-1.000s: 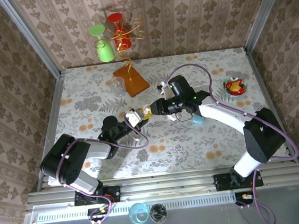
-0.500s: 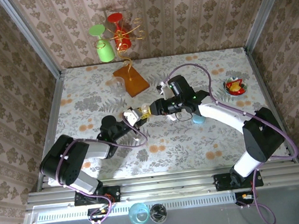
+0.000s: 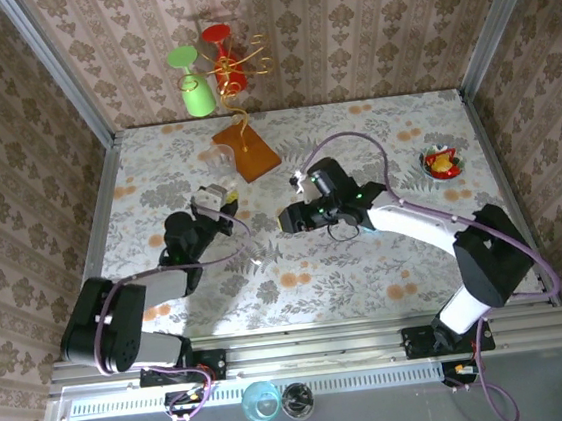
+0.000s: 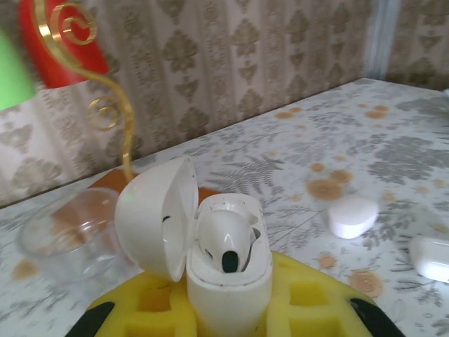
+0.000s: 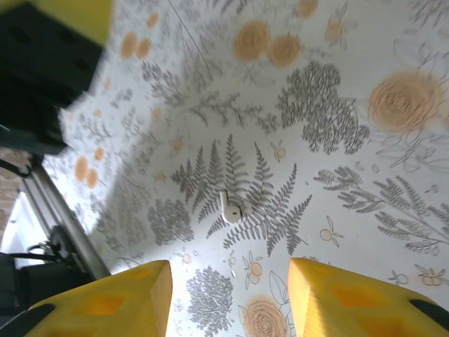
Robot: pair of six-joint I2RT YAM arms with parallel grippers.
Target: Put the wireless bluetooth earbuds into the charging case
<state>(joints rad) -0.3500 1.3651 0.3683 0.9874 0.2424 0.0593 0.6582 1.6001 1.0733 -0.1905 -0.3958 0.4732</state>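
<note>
Fetching the loose earbud [image 5: 230,208] looks to be the step in hand. It lies alone on the flowered table [image 3: 368,272], at about 7 o'clock from the right gripper [image 3: 287,220] in the top view. In the wrist view it sits straight ahead between that gripper's spread, empty yellow pads [image 5: 112,302].

To do this well, I judge, the right gripper should come down square over the bud with its long side across the pads. It should close gently so the small piece does not skid away, then lift before turning.

The left gripper [image 4: 228,312], at 9 o'clock from the right one, is pinching the charging case [image 4: 228,281]. The lid [image 4: 156,223] is swung open and one earbud [image 4: 226,242] is seated inside; I cannot make out a second socket.

Room is good: bare table surrounds the loose bud, and the table's edges lie well apart from it. Near the held case, a clear glass cup [image 4: 66,235] at 12 o'clock and a white pebble-shaped case [image 4: 353,215] at 3 o'clock call for a careful approach.
</note>
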